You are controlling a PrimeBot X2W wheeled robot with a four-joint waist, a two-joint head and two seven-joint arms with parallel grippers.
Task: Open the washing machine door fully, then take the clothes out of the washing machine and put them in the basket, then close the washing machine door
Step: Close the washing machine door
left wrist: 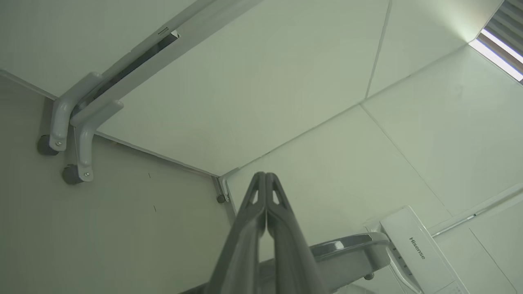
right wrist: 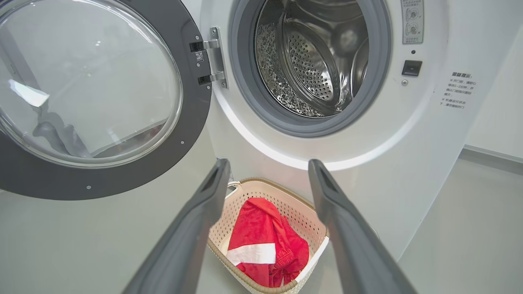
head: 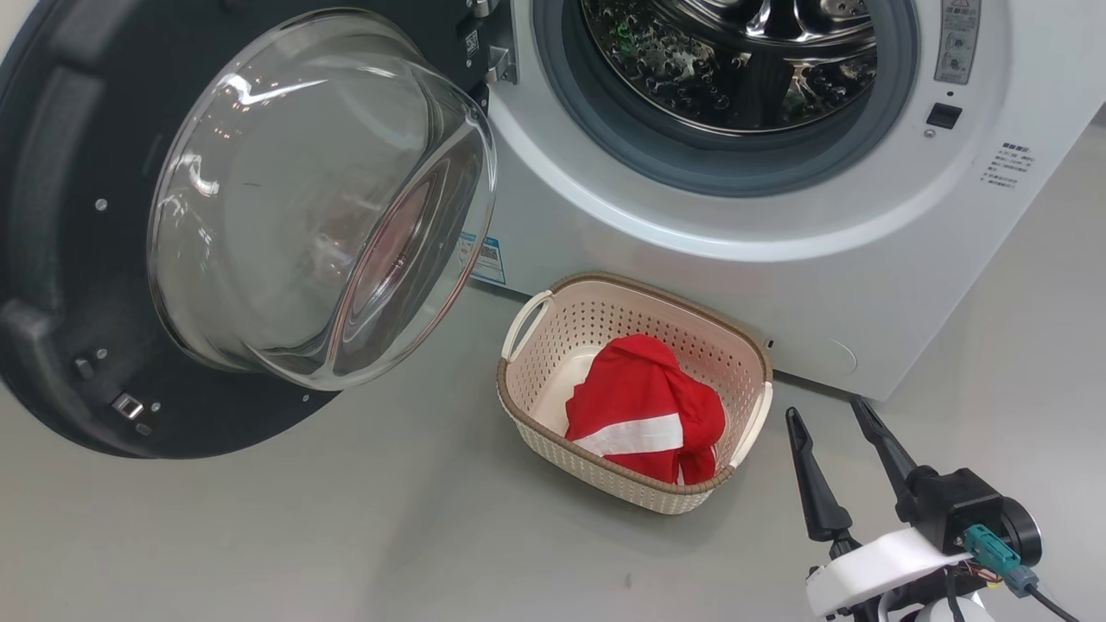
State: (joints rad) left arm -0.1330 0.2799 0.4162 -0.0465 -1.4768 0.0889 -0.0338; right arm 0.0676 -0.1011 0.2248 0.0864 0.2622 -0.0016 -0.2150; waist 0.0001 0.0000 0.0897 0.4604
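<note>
Free passage through the round grey rubber gasket into the perforated steel drum of the big white front-loading washing machine. On the left, swung wide, the large round black-rimmed door with bulging clear glass bowl; overhangs the grey floor there. Below the opening, the small cream perforated plastic basket, open on top, half taken by red white-striped cloth. Bare floor before it.

Smooth pale grey floor fills 6 to 8 o'clock in the head view. In the left wrist view, pale seamed panels meet at a corner, with a bright slatted light at 2 o'clock, a white Hisense unit at 5 and grey brackets at 9.
</note>
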